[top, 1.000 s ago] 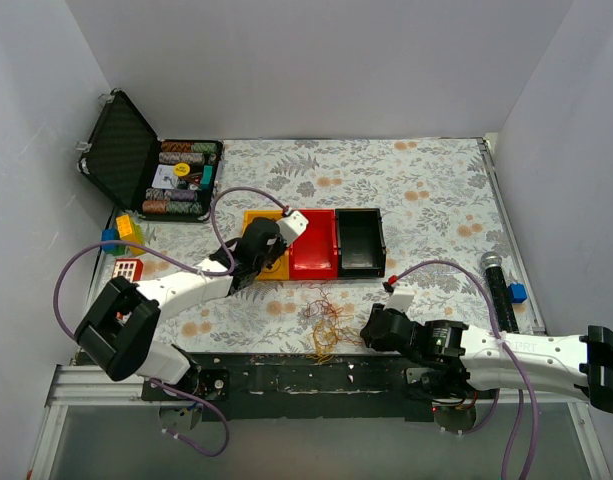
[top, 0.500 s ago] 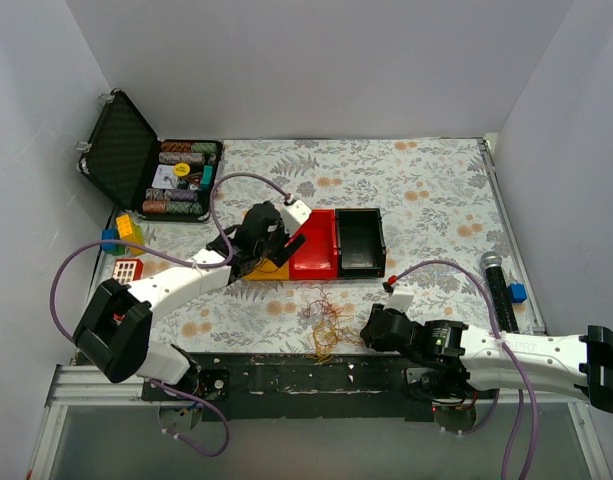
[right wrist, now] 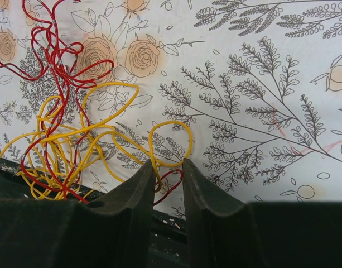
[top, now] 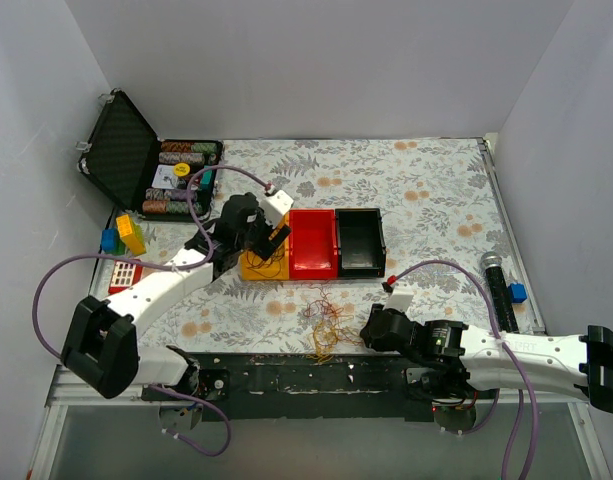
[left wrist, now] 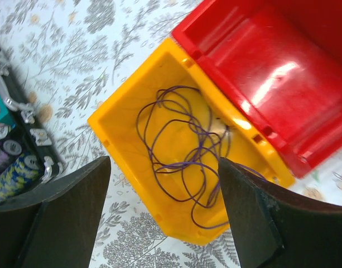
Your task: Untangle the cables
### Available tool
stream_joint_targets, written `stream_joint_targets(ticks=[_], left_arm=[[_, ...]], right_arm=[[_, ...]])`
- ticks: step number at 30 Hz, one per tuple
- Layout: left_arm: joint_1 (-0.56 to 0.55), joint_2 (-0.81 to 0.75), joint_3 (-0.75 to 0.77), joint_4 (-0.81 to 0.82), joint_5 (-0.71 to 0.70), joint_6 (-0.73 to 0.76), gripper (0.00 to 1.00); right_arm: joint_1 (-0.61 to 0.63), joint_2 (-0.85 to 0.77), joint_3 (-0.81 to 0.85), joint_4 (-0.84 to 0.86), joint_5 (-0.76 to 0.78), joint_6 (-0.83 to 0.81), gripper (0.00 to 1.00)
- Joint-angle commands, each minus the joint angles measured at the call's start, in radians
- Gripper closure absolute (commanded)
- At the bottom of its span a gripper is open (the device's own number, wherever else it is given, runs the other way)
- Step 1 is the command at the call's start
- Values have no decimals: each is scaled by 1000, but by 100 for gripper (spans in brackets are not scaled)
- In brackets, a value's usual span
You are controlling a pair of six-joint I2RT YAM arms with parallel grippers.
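A robotics lab test cell. Plain pale walls (top: 316,70) box in the desk (top: 436,190) on three sides, and two robot arms (top: 156,290) are bolted to a black rail (top: 316,375) along its near edge. Unrelated props are spread over a floral cloth: a poker-chip case (top: 121,150) at the far left corner, toy blocks (top: 131,233) by the left edge, coloured bins (top: 313,243) mid-desk and a microphone (top: 498,285) near the right edge.
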Motion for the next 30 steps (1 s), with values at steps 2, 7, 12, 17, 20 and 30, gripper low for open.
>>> stream_joint_targets(ticks=[2, 7, 12, 17, 20, 30], left_arm=[[-1, -139, 30, -157, 263, 126, 20], [-3, -228, -34, -297, 464, 230, 17], [-36, -300, -76, -336, 524, 242, 11], [-271, -340, -120, -270, 469, 109, 2], [-368, -308, -153, -184, 434, 69, 2], [-414, -111, -246, 167, 328, 133, 26]], right_arm=[[5, 6, 6, 16, 10, -16, 66], [5, 3, -1, 24, 10, -21, 66], [5, 4, -4, 39, -6, -42, 57], [6, 5, 41, -20, 43, -38, 34], [5, -5, 64, -37, 62, -44, 30], [6, -150, 32, -45, 59, -2, 39]])
